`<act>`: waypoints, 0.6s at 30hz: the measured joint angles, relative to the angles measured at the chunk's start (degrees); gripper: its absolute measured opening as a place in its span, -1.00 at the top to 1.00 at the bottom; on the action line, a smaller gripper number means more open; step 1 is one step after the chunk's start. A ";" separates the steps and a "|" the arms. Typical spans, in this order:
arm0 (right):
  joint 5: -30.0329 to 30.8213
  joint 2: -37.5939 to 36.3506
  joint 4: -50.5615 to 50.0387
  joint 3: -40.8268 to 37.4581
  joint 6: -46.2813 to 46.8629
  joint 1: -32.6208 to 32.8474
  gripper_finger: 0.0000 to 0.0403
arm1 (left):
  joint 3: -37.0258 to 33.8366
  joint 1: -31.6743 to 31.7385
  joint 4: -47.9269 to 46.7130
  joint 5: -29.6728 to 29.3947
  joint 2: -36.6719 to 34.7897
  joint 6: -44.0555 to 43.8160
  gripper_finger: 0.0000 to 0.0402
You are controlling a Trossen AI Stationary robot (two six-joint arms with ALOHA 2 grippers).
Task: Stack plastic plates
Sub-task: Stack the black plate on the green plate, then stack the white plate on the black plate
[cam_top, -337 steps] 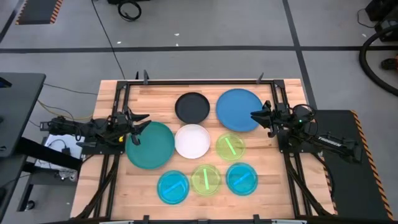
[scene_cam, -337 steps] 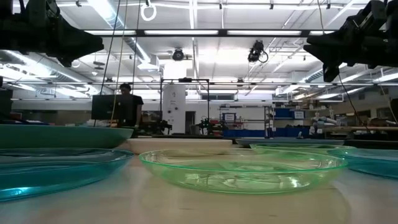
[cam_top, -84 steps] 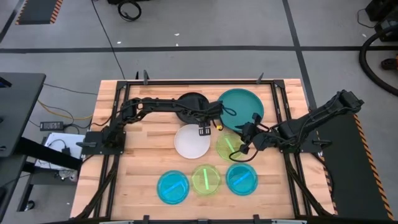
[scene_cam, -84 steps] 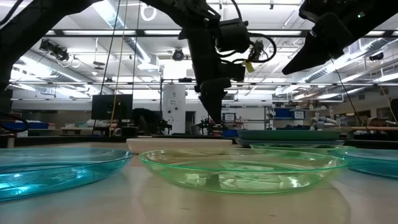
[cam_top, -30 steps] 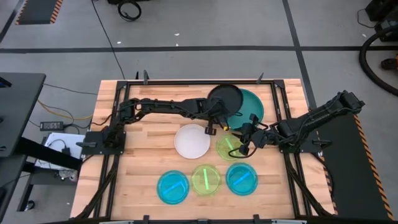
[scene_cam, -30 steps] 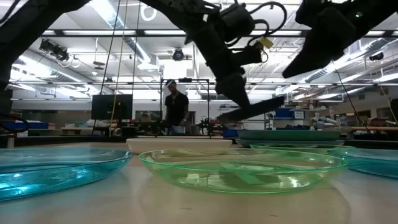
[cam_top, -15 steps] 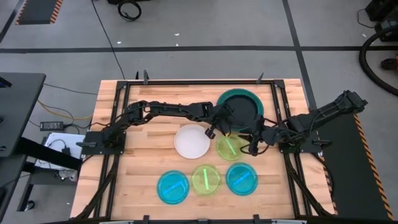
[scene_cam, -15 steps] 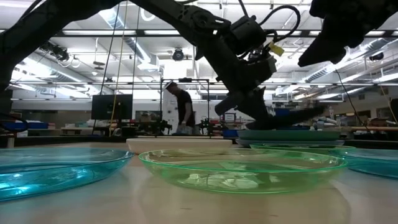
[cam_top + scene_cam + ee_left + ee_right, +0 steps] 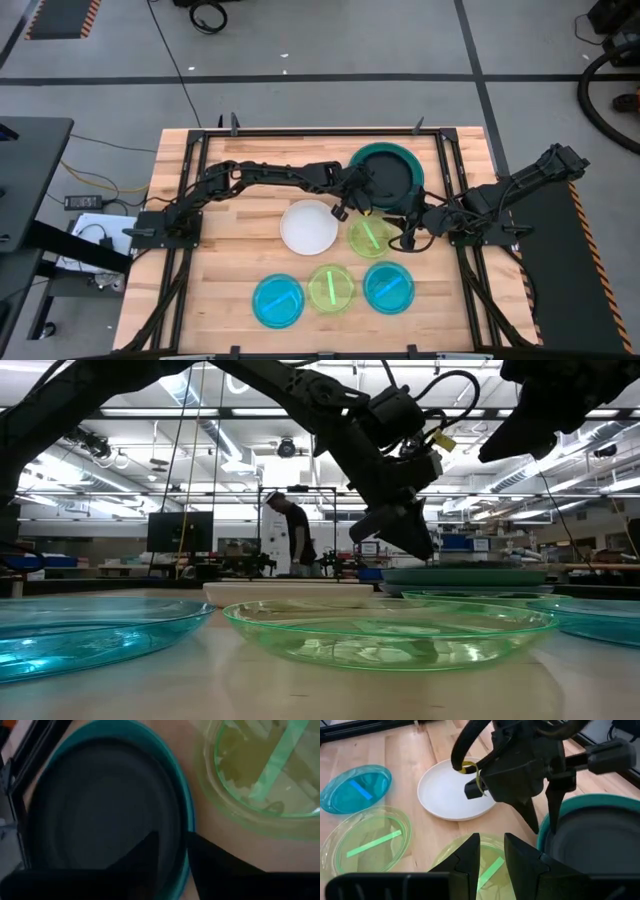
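Note:
The black plate (image 9: 390, 177) (image 9: 100, 805) lies flat inside the large teal plate (image 9: 385, 147) (image 9: 170, 765) at the table's far right. The blue plate is hidden beneath them. My left gripper (image 9: 363, 198) (image 9: 173, 852) is open at the black plate's near-left rim, one finger inside it and one outside, as the right wrist view shows (image 9: 542, 822). My right gripper (image 9: 408, 235) (image 9: 492, 851) hovers narrowly open over the right side of a lime plate (image 9: 370, 236). The white plate (image 9: 309, 227) rests on the wood. My left gripper straddles the black plate's rim (image 9: 177, 820) on the side toward the white plate, coming from above and slanting from the table's left. I cannot tell whether either finger touches the rim. The plate lies flat in the teal plate.
Along the near edge stand a cyan plate (image 9: 278, 300), a lime plate (image 9: 330, 288) and another cyan plate (image 9: 388, 287). A black frame rail borders the table close behind the teal plate. Bare wood lies at the left half. A person stands in the room beyond (image 9: 293, 540).
My left gripper carried the black plate, lifted and tilted, toward the table's right and down onto the teal plate. The plate's raised far side has dropped, and it now lies flat. My right gripper drew back a little toward the table's right edge.

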 joint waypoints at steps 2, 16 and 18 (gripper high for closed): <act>0.27 0.00 0.00 0.00 -0.08 0.00 0.51 | 0.00 -0.50 -1.06 -1.54 -0.64 -1.36 0.35; 0.52 1.09 -0.18 0.00 -3.12 1.03 0.51 | 0.00 -8.55 -23.62 -13.55 -2.96 -29.37 0.29; 0.75 1.59 1.23 0.00 -4.80 1.02 0.51 | 0.00 -9.72 -26.82 -13.72 -2.96 -34.11 0.29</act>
